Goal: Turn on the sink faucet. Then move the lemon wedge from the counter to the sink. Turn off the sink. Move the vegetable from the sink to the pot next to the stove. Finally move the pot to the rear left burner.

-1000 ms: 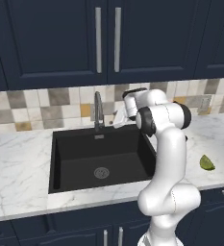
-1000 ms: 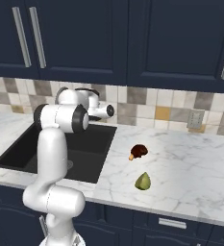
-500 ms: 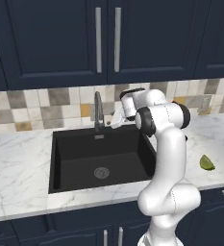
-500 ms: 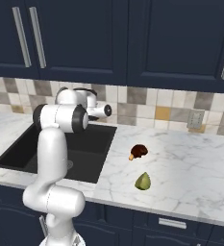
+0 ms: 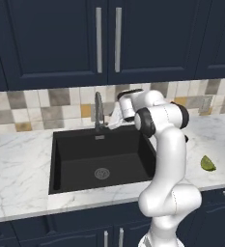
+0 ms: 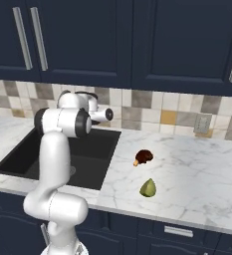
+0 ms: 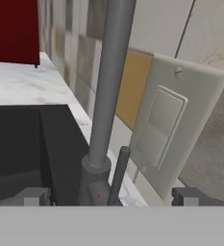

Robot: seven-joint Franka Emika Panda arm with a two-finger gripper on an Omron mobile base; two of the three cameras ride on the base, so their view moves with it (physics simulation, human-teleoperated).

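Observation:
The grey sink faucet stands upright behind the black sink. My gripper is just to its right, at the level of its base. In the hand view the spout rises straight ahead and its thin lever slants up beside the base. My gripper is open, with one fingertip on each side of the faucet base and nothing touched. The yellow-green lemon wedge lies on the white marble counter, right of the sink.
A dark reddish-brown lump lies on the counter between the sink and the wedge. A grey light switch plate sits on the tiled backsplash right behind the faucet. Dark blue cabinets hang above.
My hand has crept a little leftwards, closer to the faucet. The jaws have stayed open and nothing else has moved.

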